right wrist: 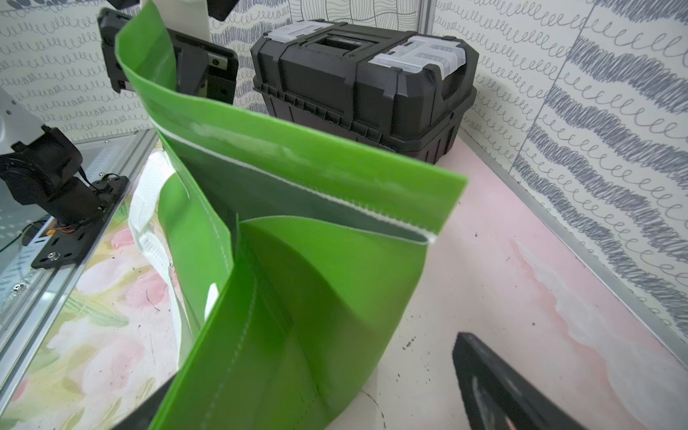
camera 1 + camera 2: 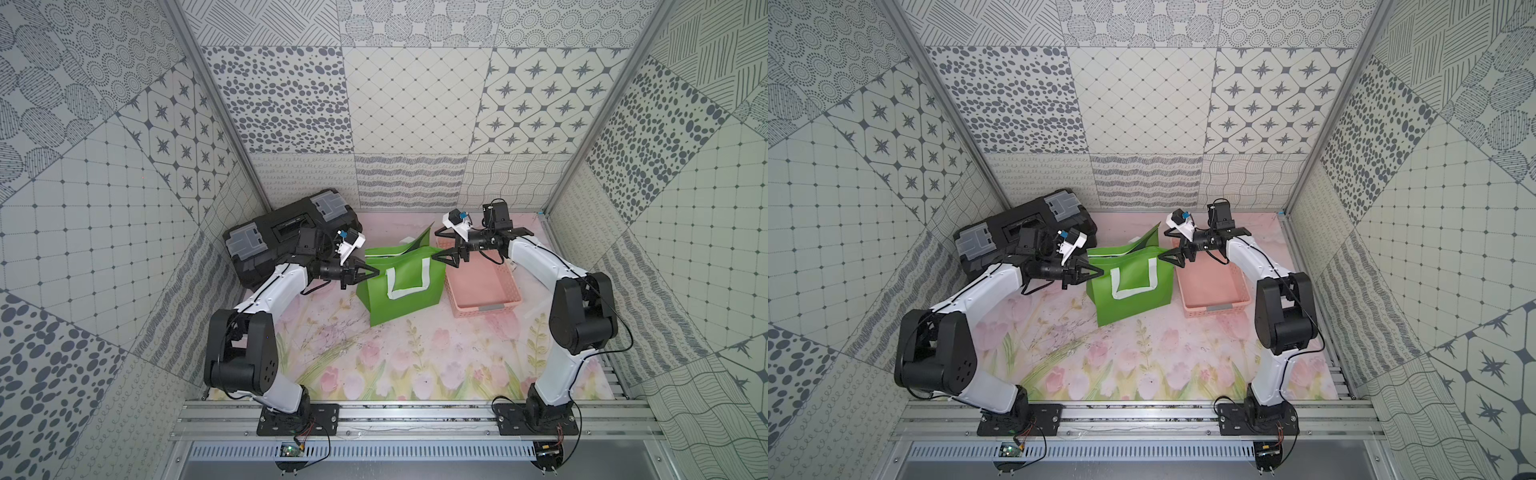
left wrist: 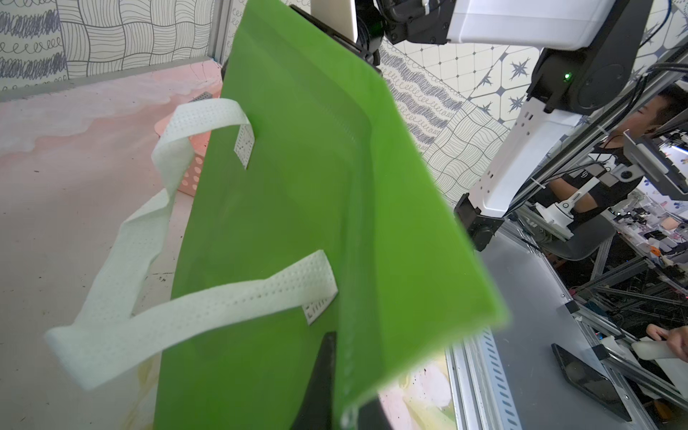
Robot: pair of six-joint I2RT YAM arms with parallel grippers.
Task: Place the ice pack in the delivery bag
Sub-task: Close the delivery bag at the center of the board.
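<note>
The delivery bag (image 2: 399,291) (image 2: 1129,291), bright green with white strap handles (image 3: 208,301), stands upright at the middle back of the floral mat. My left gripper (image 2: 376,272) (image 3: 340,357) is shut on the bag's left top edge. At the bag's right top edge my right gripper (image 2: 436,257) (image 1: 316,357) is open, and the bag's green side wall (image 1: 283,305) stands loose between its spread fingers (image 1: 484,372). The bag's mouth is pinched nearly flat, with a strip of grey lining (image 1: 260,186) showing. No ice pack shows in any view.
A pink perforated basket (image 2: 486,309) (image 2: 1212,307) sits right beside the bag, under my right arm. A closed black toolbox (image 2: 286,232) (image 1: 365,82) lies in the back left corner, behind my left wrist. Patterned walls enclose the mat on three sides.
</note>
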